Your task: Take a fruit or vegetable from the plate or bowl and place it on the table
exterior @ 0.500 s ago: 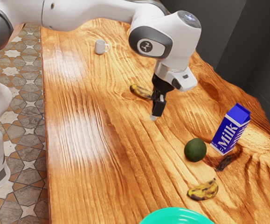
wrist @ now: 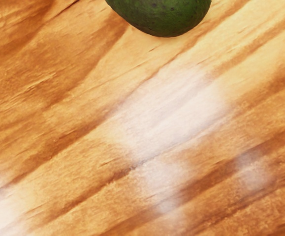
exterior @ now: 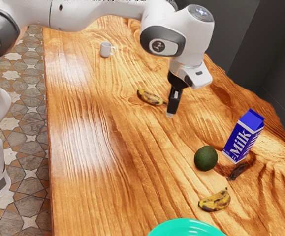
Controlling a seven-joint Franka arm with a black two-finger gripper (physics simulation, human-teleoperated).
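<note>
Exterior view, nearest first: a green dish (exterior: 186, 221) sits at the near part of the table (exterior: 98, 172), only its far rim in sight, so I cannot tell what it holds. Just beyond lies one banana (exterior: 214, 200), on bare wood. Farther along is the avocado (exterior: 205, 158), also on the wood, with the milk carton (exterior: 238, 136) beside it, toward the long edge at the exterior view's right. My gripper (exterior: 169, 115) comes next, above the table, with nothing seen hanging from it; whether it is apart or together I cannot tell. Past it rests another banana (exterior: 149, 96), and near the far end stands a white mug (exterior: 106, 49).

What has just changed is my hand: it has shifted a little farther from the dish, toward the exterior view's right. The fruit lies as it did. So I gain nothing toward a grasp from the dish; if one of these pieces is the one wanted, it is already on the table, and I need only keep clear.
</note>
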